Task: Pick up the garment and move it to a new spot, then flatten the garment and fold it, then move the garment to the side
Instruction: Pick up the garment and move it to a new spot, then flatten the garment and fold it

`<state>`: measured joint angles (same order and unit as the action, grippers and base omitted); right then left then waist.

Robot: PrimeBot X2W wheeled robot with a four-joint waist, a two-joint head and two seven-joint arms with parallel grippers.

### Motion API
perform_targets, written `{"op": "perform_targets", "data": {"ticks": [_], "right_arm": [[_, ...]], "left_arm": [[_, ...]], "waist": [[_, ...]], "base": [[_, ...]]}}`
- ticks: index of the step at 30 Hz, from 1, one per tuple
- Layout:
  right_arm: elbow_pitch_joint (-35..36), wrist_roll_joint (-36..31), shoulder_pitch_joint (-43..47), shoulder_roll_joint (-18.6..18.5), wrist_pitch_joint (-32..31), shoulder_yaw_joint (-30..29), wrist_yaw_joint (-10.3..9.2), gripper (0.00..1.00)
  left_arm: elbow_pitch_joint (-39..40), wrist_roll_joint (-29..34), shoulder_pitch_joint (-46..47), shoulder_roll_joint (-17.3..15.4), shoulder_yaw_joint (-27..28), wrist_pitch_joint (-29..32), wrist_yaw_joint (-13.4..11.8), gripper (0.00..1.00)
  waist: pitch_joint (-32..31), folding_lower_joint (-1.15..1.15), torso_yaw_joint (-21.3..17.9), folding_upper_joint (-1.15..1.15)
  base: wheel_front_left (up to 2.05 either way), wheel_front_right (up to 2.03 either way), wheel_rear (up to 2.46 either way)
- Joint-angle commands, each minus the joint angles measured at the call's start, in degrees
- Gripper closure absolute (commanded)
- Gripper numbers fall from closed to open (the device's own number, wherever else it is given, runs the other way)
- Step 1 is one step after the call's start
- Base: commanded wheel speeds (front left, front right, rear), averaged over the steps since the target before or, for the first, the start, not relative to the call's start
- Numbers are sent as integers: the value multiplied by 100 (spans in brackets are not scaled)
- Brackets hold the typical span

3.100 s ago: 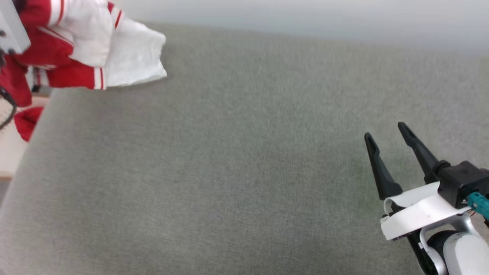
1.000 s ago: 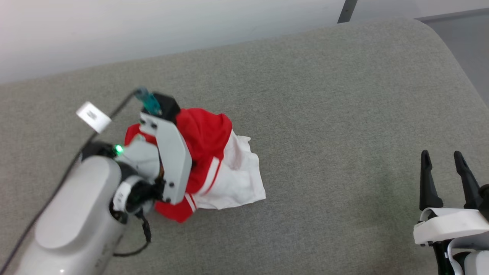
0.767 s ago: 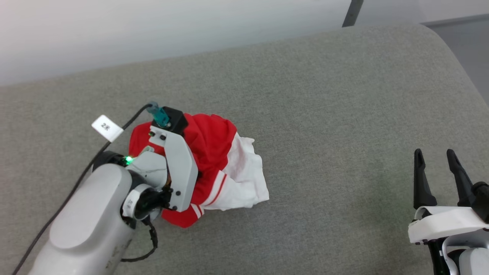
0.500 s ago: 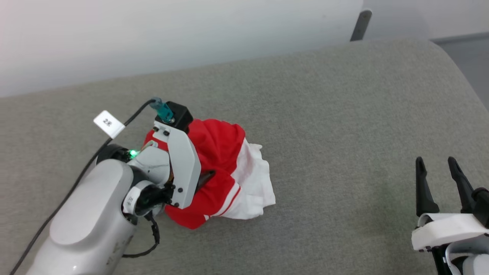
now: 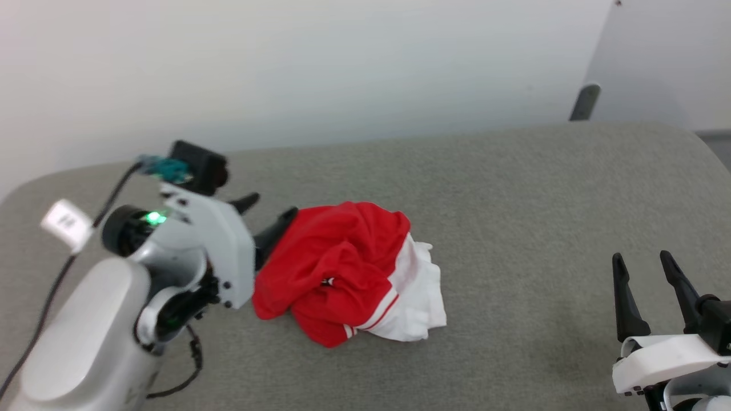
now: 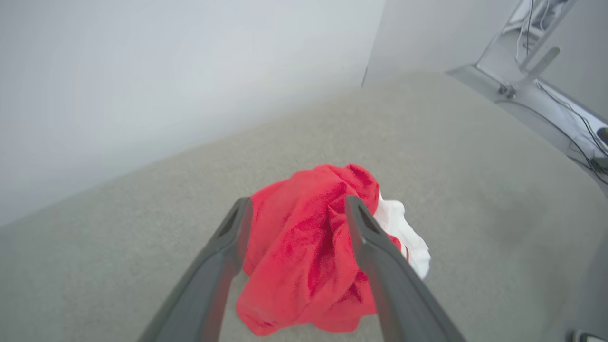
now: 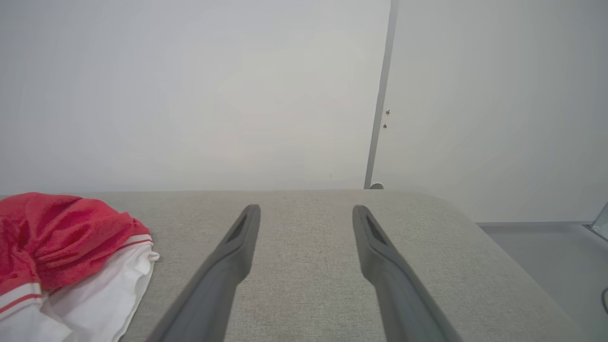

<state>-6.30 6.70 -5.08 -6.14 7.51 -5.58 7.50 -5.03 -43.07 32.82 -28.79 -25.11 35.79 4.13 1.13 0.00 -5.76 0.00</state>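
Left claw (image 5: 269, 208): wide open, holding nothing. 1 s ago it was pushed down into the shirt (image 5: 337, 262) with the wrist covering the heap. 0.5 s ago 1 dark finger was already showing over the red cloth. Now it is pulled back to the heap's left with both fingers bare. 1 fingertip is just beside the red edge; can't tell if it touches. In the left wrist view the 2 fingers are spread and the red heap shows between and past them. Green light (image 5: 153, 217) on the wrist is lit, as before. White tag (image 5: 65, 222) hangs on the cable (image 5: 51, 291) behind the arm.

Shirt: let go, lying crumpled on the grey cushion (image 5: 514, 200) left of the middle, red bulk on top, white sleeve and striped trim spilling to the right and front. About 3 s ago it hung at the top left of the head view, over the cushion's edge. The heap looks looser and more uncovered than 1 s ago.

Right claw (image 5: 641, 257): open, nothing in it, same as in every earlier frame, at lower right above bare cushion, well apart from the shirt. Its wrist view has the shirt at the far left edge.

The head camera has tilted since 1 s ago, so more white wall (image 5: 342, 68) shows and the whole scene sits lower. That shift is not the shirt moving.
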Motion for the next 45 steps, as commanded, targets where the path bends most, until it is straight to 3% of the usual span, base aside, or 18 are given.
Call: {"op": "perform_targets", "data": {"ticks": [1,7,15,23,32,45], "right_arm": [[28,42,97,-33,-7,27,-2,0],[48,65,169,-65,35,61,-2,0],[-2,79,359,-72,84,-16,-2,0],[-168,120,519,-220,250,-133,-2,0],[-294,126,735,-176,347,-410,-2,0],[-328,99,928,-120,408,-457,-2,0]], "left_arm": [[89,73,-208,-59,153,-406,37,0],[185,454,-906,-259,521,-1878,27,0],[7,770,-1884,-283,857,-3531,-74,0],[-387,905,-2650,-295,1076,-4582,-202,0],[-602,996,-3146,-258,1342,-5016,-279,0],[-510,1253,-3449,-135,1668,-5097,-230,0]], "waist": [[-289,0,306,0],[-488,0,575,0],[-687,0,871,0],[-851,0,1051,0],[-953,0,1114,0],[-934,0,1078,0]], "base": [[0,0,0],[0,0,0],[0,0,0],[0,0,0],[0,0,0],[0,0,0]]}}
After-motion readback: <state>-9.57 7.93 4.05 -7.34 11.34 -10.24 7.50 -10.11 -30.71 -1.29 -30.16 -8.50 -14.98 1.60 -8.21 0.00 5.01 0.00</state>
